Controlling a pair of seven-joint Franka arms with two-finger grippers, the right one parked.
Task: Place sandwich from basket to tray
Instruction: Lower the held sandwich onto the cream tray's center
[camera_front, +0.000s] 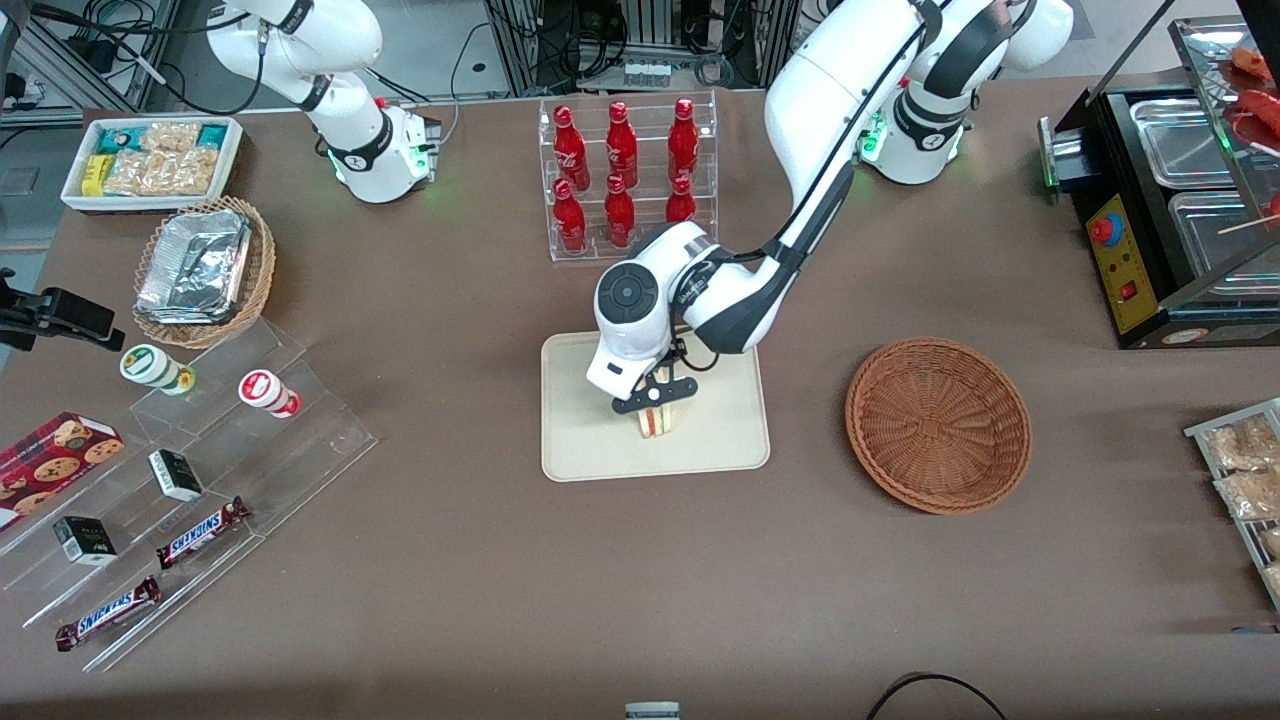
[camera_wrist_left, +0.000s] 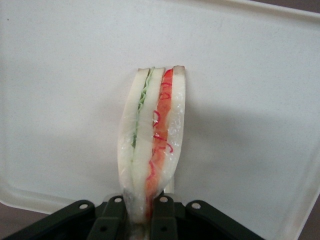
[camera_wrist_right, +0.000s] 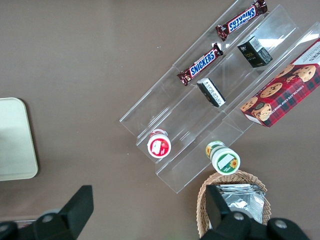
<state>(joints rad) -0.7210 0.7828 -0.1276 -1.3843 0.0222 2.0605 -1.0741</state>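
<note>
Front view: claw (camera_front: 656, 402) pinches sandwich (camera_front: 655, 422) over tray (camera_front: 580, 440).

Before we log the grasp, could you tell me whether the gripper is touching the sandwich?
Touching. In the left wrist view the gripper has its fingers pressed against both faces of the sandwich, held over the tray.

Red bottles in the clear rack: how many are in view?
6 red bottles stand in the clear rack: three on its upper step, three on its lower step nearer the front camera. The left gripper holds the sandwich above the tray.
</note>
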